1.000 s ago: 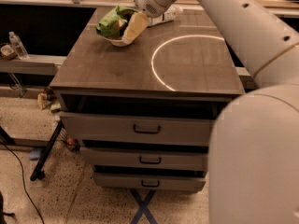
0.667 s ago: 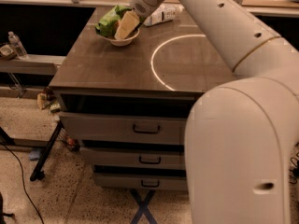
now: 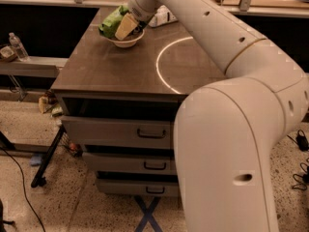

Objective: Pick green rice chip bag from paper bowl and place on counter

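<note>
On counter (image 3: 111, 66), gripper (image 3: 129, 26) partly hides green rice chip bag (image 3: 109, 22) in paper bowl (image 3: 126, 43).

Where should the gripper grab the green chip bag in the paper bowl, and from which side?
Probably its upper crinkled part, from above: the green rice chip bag sticks up over the rim of the paper bowl at the far left of the counter, so the rim blocks a low side approach. The gripper is beside the bag, above the bowl.
</note>
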Available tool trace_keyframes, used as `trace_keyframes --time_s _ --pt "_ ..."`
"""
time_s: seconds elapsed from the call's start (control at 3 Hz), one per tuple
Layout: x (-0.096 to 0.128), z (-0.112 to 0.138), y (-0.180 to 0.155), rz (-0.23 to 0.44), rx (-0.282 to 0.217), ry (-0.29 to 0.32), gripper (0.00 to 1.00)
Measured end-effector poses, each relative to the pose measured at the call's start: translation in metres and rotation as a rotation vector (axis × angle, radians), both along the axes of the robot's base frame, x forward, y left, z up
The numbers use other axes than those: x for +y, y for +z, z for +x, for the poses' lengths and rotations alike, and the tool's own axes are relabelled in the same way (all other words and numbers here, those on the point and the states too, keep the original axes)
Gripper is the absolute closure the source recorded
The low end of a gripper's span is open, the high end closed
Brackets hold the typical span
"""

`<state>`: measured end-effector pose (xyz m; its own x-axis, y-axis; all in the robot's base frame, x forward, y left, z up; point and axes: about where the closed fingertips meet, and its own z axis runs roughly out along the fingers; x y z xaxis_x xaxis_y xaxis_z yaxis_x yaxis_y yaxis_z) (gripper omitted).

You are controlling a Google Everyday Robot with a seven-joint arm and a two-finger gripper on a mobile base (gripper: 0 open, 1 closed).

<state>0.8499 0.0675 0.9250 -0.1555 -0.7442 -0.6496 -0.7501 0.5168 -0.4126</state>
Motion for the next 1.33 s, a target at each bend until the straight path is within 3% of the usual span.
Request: trace_keyframes --time_s 0.33,1.33 --pt "0.0065 0.0112 -0.0028 0.024 -0.034 0.002 0.27" --pt "0.0152 0.01 -0.0037 0.073 -0.099 0.088 0.97"
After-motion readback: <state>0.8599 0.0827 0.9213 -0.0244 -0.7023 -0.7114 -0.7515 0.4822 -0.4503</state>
